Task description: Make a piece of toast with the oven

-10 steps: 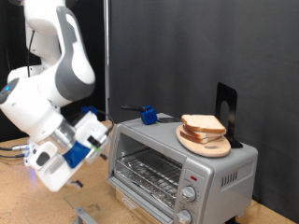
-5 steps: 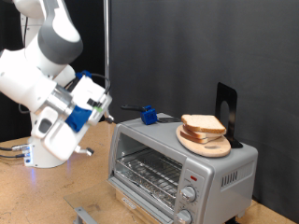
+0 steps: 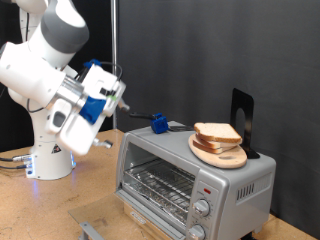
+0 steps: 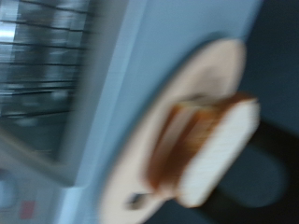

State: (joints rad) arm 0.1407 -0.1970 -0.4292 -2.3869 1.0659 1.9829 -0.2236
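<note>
The silver toaster oven [image 3: 243, 180] stands at the exterior view's lower right, its glass door [image 3: 160, 178] folded down open with the wire rack showing inside. On its top lies a round wooden board [image 3: 229, 160] with a stack of bread slices; the top slice, the piece of toast [image 3: 217, 132], is pale with a brown crust. My gripper [image 3: 119, 98] hangs in the air left of the oven, above its top and well apart from the bread. The wrist view is blurred and shows the bread [image 4: 220, 140], the board [image 4: 140, 182] and the oven rack [image 4: 47, 65], but no fingers.
A small blue object [image 3: 157, 123] sits on the oven's top near its left end. A black stand [image 3: 243, 120] rises behind the board. Two round knobs [image 3: 203, 208] are on the oven's front right. A grey handle is on the oven's open door.
The arm has swung up and to the exterior view's right, from low beside the oven's left side to above the level of its top. The bread and oven have not moved.
</note>
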